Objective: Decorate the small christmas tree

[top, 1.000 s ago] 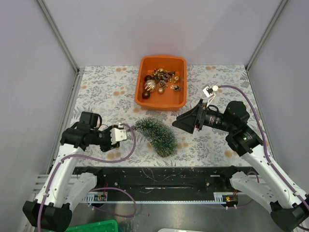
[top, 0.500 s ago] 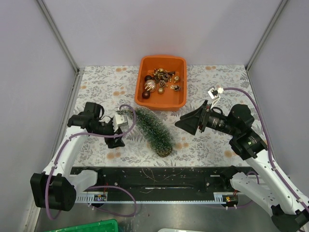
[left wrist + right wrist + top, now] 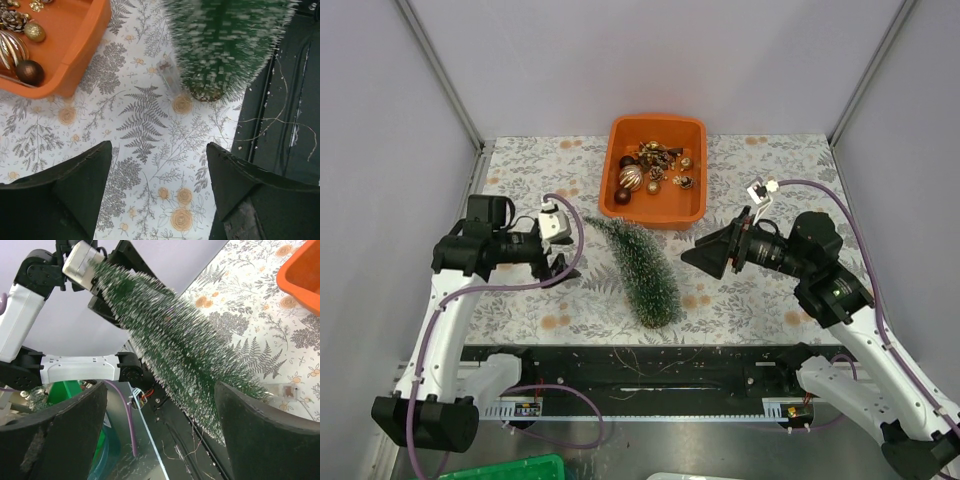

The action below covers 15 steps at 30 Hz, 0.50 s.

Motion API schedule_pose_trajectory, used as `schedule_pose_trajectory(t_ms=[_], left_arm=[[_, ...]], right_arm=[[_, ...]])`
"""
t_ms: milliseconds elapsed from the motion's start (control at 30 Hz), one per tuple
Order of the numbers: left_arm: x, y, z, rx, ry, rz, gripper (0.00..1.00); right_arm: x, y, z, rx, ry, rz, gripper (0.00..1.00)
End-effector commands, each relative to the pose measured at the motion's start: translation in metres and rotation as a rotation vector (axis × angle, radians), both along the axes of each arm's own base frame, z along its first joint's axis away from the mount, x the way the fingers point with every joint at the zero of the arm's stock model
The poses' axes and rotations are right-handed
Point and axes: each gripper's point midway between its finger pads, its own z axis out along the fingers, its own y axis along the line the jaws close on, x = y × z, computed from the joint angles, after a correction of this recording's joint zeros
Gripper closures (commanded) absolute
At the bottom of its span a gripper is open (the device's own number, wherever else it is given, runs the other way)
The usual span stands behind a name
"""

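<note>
My left gripper (image 3: 158, 150) and right gripper (image 3: 161, 387) both stand open, empty. Between them the small christmas tree (image 3: 638, 272) lies slanted near the table's (image 3: 520, 175) front edge. I judge it light, with soft bristles; better to pinch its stiff stem near the base.

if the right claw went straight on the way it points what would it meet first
Most likely the small christmas tree: it fills the view ahead of the open right claw, nothing in between, though depth is unclear.
</note>
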Motion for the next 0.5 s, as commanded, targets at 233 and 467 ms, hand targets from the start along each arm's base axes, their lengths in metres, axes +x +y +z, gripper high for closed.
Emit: schedule_pose_trajectory(t_ms=[233, 467], left_arm=[[-0.043, 0.021, -0.1, 0.169, 0.088, -0.139, 0.2], [-0.066, 0.006, -0.133, 0.196, 0.151, -0.32, 0.2]], right_arm=[[-0.018, 0.014, 0.037, 0.062, -0.125, 0.18, 0.0], [-0.006, 0.021, 0.029, 0.061, -0.13, 0.184, 0.0]])
